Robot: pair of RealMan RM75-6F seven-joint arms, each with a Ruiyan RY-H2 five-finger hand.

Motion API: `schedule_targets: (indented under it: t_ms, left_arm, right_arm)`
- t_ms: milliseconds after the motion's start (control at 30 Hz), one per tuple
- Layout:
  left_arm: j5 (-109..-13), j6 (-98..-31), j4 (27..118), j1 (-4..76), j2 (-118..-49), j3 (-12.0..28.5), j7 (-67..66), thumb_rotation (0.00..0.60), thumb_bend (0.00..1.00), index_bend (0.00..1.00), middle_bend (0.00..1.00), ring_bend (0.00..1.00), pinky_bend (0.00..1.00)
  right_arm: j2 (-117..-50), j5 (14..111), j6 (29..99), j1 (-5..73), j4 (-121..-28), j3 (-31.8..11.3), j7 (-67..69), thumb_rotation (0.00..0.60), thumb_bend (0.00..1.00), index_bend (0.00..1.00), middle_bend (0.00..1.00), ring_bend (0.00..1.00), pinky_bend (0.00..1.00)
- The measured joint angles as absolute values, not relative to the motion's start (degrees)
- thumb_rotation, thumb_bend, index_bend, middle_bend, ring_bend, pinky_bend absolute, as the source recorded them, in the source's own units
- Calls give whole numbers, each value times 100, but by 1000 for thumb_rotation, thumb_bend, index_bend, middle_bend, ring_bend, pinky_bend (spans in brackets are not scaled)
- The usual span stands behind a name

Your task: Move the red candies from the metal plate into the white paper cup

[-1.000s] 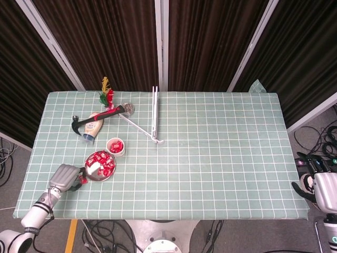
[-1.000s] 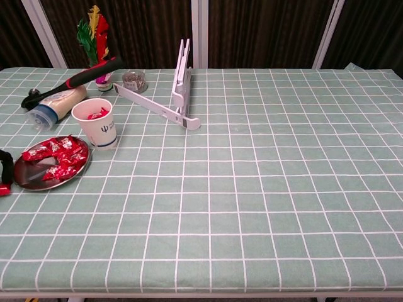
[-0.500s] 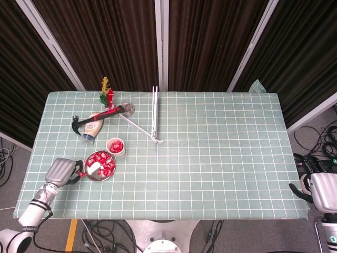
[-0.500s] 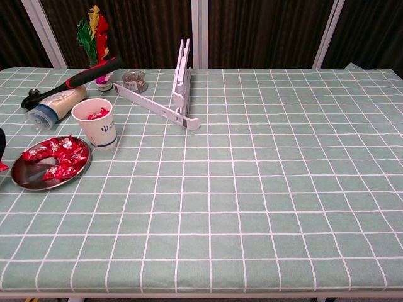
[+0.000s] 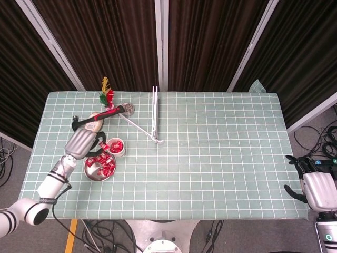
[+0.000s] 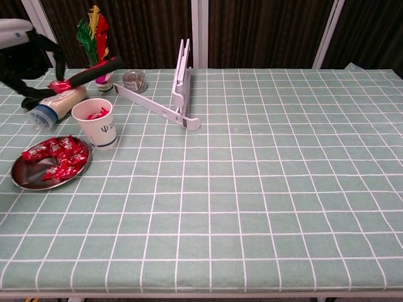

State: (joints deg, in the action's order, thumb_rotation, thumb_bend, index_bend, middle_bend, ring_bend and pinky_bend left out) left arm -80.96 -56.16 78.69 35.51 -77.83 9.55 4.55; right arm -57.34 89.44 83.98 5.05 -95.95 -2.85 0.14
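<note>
The metal plate (image 5: 89,172) (image 6: 25,178) near the table's left front holds several red candies (image 5: 105,164) (image 6: 60,157). Just behind it stands the white paper cup (image 5: 116,147) (image 6: 96,130) with red candies inside. My left hand (image 5: 83,141) (image 6: 22,51) hangs raised to the left of the cup and pinches a red candy (image 6: 59,85) between its fingertips. My right hand (image 5: 318,188) stays off the table's right edge, fingers apart and holding nothing; the chest view does not show it.
Behind the cup lie a red-handled hammer (image 5: 100,116) (image 6: 91,71) and a bottle on its side (image 5: 92,127) (image 6: 58,102). A feather shuttlecock (image 5: 107,95) (image 6: 93,34), a small round tin (image 5: 128,109) (image 6: 133,80) and a white folding stand (image 5: 153,118) (image 6: 181,88) sit further back.
My left hand has lifted from the table's front-left edge beside the plate and moved up and back toward the cup, carrying a red candy. The right hand shifted only slightly.
</note>
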Motion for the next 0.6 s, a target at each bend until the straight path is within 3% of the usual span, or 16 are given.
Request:
schedule_targets:
  t_ms: [267, 600]
  left_arm:
    - [-7751, -4900, 7571, 4131, -8173, 1086, 113, 600, 350, 588, 985, 974, 1000]
    - [-7238, -4633, 7737, 4204, -8064, 928, -605, 600, 349, 392, 947, 965, 1000]
  right_arm:
    - [-5714, 8887, 8429, 484, -9561, -292, 59, 600, 111, 170, 315, 195, 472]
    - [-5722, 8874, 8427, 496, -9561, -298, 72, 600, 111, 170, 316, 195, 472]
